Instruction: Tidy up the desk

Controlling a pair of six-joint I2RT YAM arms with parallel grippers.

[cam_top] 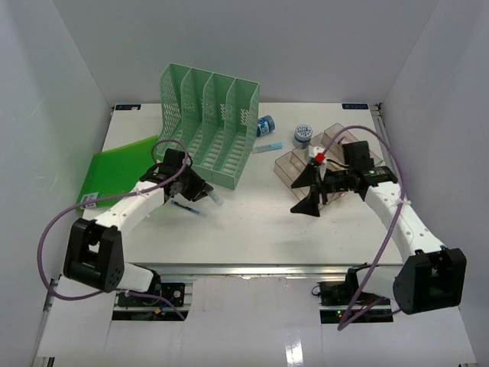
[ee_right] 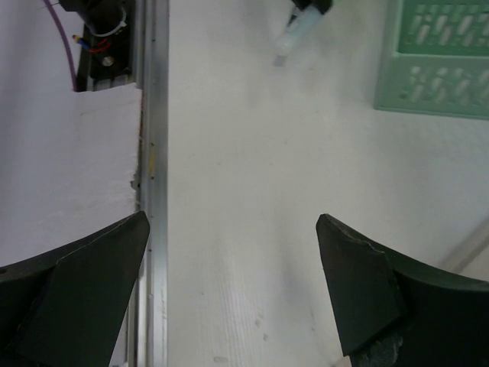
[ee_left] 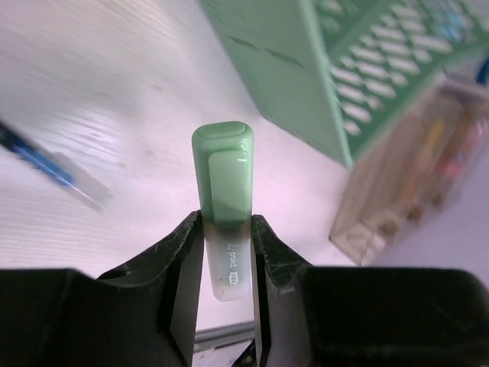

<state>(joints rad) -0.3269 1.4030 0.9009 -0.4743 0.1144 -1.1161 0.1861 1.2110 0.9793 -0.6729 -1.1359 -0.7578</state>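
Above the desk (cam_top: 252, 229), left end effector (ee_left: 228, 225) clamps green-capped pen (ee_left: 223, 164), right end effector (ee_right: 233, 222) wide.

Desk (cam_top: 252, 229): white and flat, with white walls around it and a metal rail (cam_top: 252, 269) along the near edge.
File rack (cam_top: 210, 126): green mesh, stood at the back, left of centre.
Folder (cam_top: 118, 172): green, lay flat at the left, beside the rack.
Pen (cam_top: 186, 206): blue, lay near the rack's front corner.
Tiered tray (cam_top: 289, 164): clear, stood right of centre.
Blue round pot (cam_top: 265, 125): just beside the rack.
White-topped pot (cam_top: 302, 135): near the tray.
Pale blue stick (cam_top: 267, 146): lay between rack and tray.
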